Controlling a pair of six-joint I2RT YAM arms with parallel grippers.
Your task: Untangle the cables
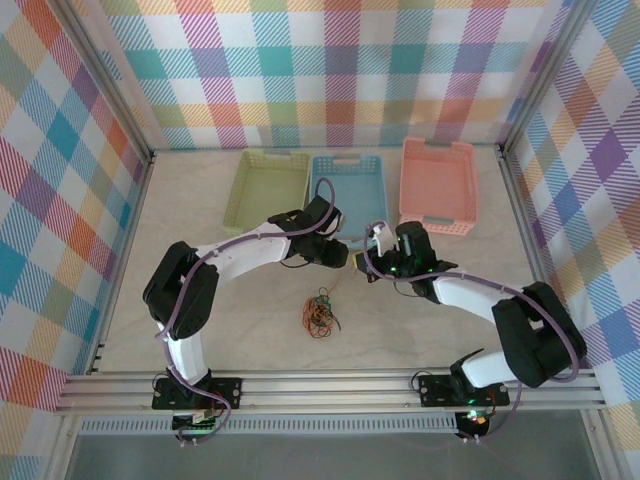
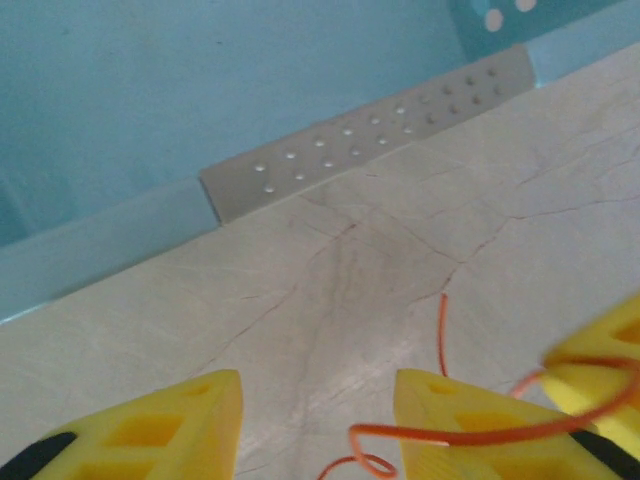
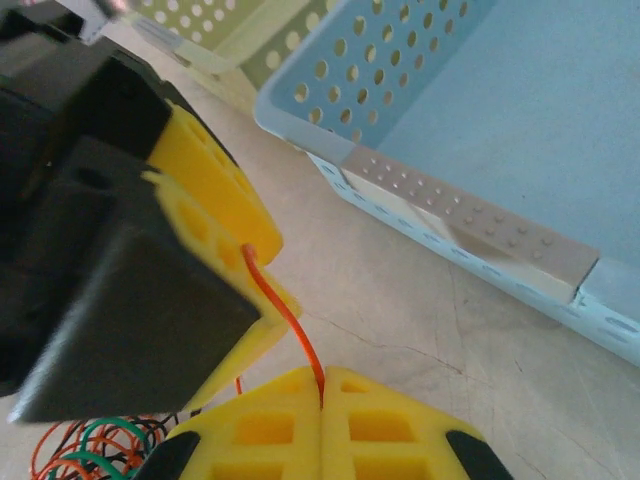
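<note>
Orange cable [image 3: 290, 320] is clamped between the closed jaws of the right gripper [image 3: 322, 392]. From that grip it runs up to the left gripper [image 2: 318, 390] and enters between its fingers. The left jaws stand apart, the cable crossing one finger [image 2: 450, 420] and curling into the gap. The other cables [image 1: 319, 316], orange, black and green, lie bunched on the table [image 1: 190, 200] behind both grippers, toward the arm bases. A blue basket [image 3: 380, 70] sits just ahead of the fingertips.
</note>
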